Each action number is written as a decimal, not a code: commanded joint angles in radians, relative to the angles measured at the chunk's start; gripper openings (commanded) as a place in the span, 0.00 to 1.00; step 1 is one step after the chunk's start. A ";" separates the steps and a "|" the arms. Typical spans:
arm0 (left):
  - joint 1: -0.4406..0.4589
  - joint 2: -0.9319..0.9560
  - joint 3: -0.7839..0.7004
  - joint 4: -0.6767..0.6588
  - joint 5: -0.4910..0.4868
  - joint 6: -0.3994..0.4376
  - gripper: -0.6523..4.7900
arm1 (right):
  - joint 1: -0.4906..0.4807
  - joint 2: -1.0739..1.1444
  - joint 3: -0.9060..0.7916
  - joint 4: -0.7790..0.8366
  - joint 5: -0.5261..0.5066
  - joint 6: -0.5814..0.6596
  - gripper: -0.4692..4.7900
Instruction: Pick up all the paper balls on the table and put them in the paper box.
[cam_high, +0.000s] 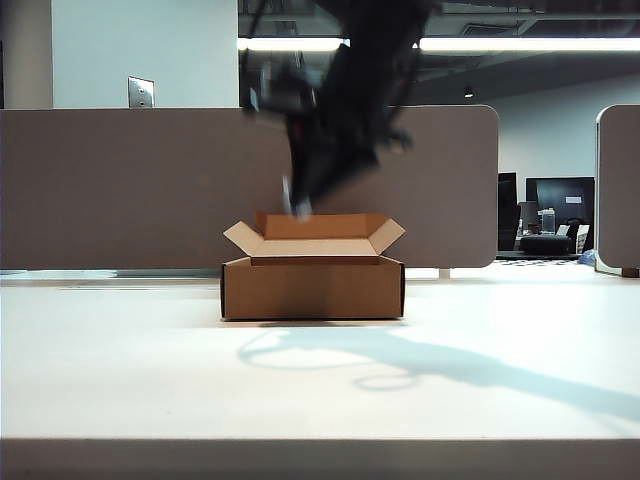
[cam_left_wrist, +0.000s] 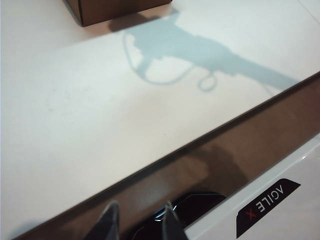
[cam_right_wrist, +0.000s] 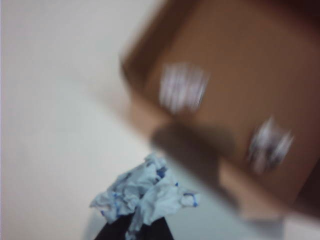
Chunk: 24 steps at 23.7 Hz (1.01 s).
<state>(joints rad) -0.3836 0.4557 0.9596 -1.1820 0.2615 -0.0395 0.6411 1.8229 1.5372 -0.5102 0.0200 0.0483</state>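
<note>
Last ball on its way to the paper box (cam_high: 313, 288), by my reading. Right gripper (cam_right_wrist: 134, 226) is closed on a paper ball (cam_right_wrist: 144, 192), the wad bunched at its fingertips; in the exterior view that arm shows only as a dark blur above the box's rear flap. Two other paper balls (cam_right_wrist: 182, 86) lie blurred on the box floor, well apart. No balls visible on the table (cam_high: 120, 360). Left gripper (cam_left_wrist: 137, 222) hangs past the table's front edge, fingers partly apart, nothing between them. Next move calls for bringing the held ball over the box opening, clear of the flaps, then letting go
</note>
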 joint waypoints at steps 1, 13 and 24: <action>0.002 0.000 0.002 0.031 0.001 -0.002 0.32 | -0.052 0.008 0.098 0.158 0.011 0.004 0.18; 0.002 0.000 0.002 0.061 -0.017 0.001 0.32 | -0.176 0.269 0.337 0.197 -0.049 -0.008 0.38; 0.002 0.000 0.002 0.189 -0.014 0.002 0.32 | -0.175 0.219 0.337 0.198 -0.064 -0.026 0.55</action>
<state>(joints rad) -0.3836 0.4561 0.9596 -1.0183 0.2466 -0.0391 0.4637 2.0773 1.8664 -0.3233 -0.0380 0.0257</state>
